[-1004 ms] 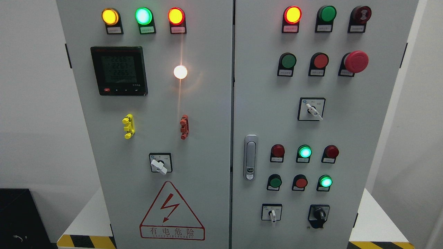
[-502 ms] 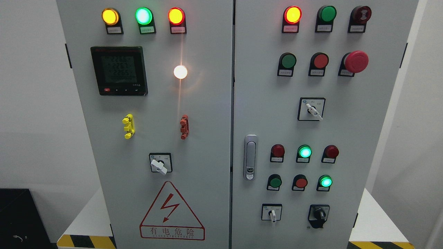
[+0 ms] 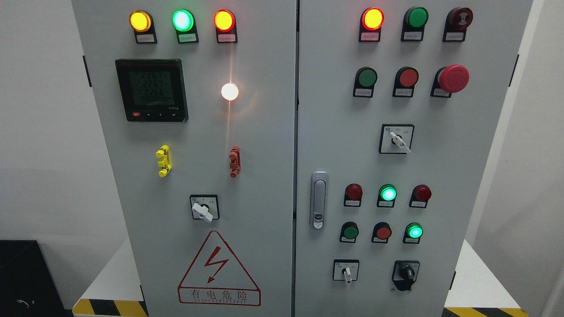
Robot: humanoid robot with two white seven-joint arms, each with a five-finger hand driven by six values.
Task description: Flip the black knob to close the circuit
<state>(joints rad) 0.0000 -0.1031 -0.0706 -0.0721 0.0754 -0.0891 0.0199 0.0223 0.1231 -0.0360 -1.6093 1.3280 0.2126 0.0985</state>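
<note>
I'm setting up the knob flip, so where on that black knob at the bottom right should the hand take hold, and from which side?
Pinch the black knob across its raised central ridge, coming straight at the cabinet door from the front. The ridge stands roughly upright, so fingers probably belong on its left and right flanks. Neither hand is in view.

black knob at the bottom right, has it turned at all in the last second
No. The black knob sits at the same angle as before, in the same spot right of the small white switch and below the lit green lamp. No hand is in view.
</note>
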